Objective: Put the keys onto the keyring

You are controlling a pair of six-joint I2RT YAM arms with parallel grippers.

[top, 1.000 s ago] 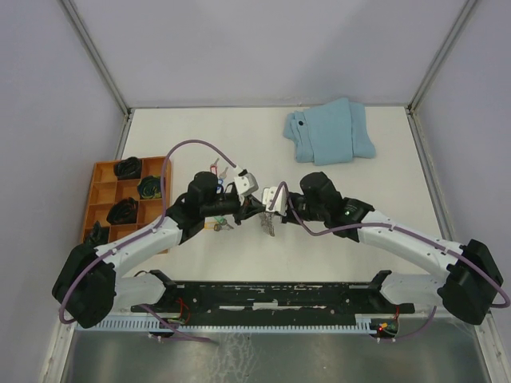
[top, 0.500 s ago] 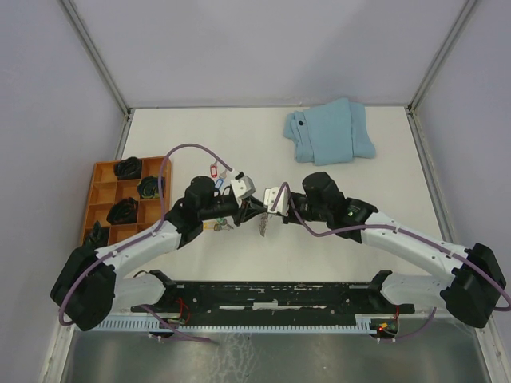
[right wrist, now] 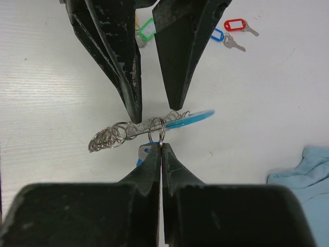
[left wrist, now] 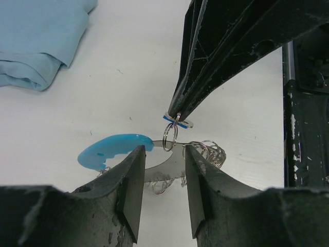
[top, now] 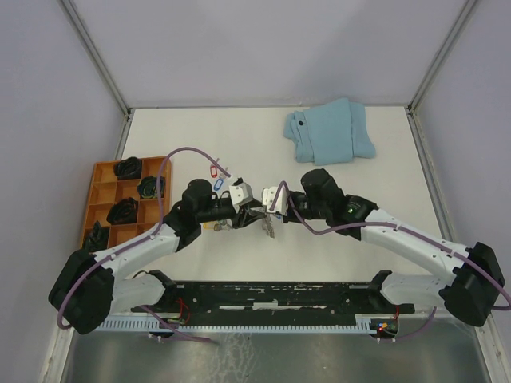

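two sets of jaws meet over the middle of the bench (left wrist: 118, 77), each with its own job. my right jaws are pressed together on the small split ring of the blue-tagged key (right wrist: 144, 150), holding it upright so the ring meets the wire edge-on. the keyring (right wrist: 128, 133) is between us, its coiled grey wire running out of the blue plastic section (left wrist: 114, 150) – it crosses the gap of my left jaws, which stand apart on either side of it and grip nothing. i judge they have just let go of the keyring and are still opening. whether the split ring is round the wire or only resting against it, i cannot tell. the other keys (right wrist: 235, 25) – red, blue and green tags – lie on the bench beyond my left jaws, well apart from the folded cloth (left wrist: 36, 41).
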